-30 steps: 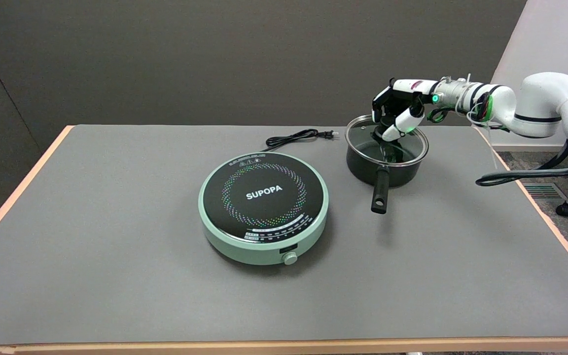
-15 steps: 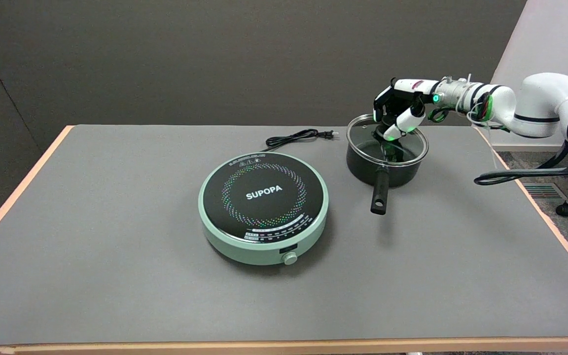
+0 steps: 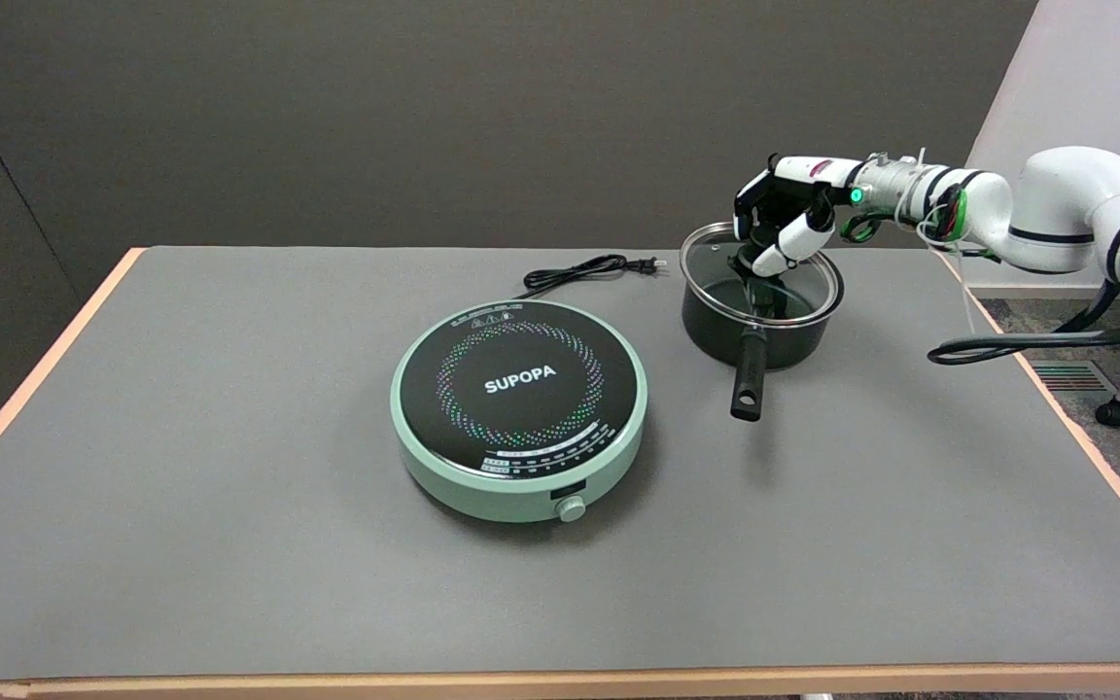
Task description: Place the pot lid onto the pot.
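One pot (image 3: 756, 331) – glass lid (image 3: 716, 267) seated on rim; right hand (image 3: 782, 219) fingers (image 3: 786, 245) gripping lid knob.

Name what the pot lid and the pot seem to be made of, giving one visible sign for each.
Pot lid: apparently clear glass in a shiny metal rim; the dark inside shows through it. Pot: probably metal with a black, slightly glossy coating; its long handle looks like matte black plastic, though the view cannot confirm this.
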Motion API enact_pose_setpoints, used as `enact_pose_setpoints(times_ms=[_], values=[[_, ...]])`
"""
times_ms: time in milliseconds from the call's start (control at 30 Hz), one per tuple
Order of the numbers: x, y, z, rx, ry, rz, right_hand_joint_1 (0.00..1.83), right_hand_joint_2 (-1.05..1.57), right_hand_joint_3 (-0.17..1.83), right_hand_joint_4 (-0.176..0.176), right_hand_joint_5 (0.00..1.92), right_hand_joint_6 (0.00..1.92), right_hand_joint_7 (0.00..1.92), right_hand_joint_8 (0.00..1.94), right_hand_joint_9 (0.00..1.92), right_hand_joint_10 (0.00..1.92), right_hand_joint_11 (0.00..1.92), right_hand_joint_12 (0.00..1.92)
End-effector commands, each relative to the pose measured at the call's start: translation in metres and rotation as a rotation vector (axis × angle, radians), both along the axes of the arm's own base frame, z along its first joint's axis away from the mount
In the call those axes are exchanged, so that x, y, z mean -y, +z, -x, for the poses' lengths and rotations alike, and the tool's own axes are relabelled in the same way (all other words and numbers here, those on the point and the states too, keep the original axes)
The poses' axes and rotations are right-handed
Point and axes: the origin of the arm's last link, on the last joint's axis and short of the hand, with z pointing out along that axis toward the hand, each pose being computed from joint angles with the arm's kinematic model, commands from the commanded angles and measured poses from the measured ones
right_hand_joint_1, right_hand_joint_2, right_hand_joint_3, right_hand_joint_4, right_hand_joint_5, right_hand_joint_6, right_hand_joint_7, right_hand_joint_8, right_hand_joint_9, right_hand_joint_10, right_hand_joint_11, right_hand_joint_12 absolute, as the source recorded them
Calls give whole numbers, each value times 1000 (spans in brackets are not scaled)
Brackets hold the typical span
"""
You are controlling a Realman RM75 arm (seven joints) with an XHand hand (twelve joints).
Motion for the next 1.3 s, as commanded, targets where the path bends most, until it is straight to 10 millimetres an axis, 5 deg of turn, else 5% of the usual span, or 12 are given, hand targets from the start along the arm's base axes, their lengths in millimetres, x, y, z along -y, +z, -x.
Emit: enact_pose_setpoints(times_ms=[33,1300], values=[[0,4,3,-17,-6,2,1367,903,424,176,745,1108,968,1120,904,1260,737,1663],[-1,2,-11,-69,7,-33,1362,927,401,176,680,1112,942,1154,870,1308,707,1768]])
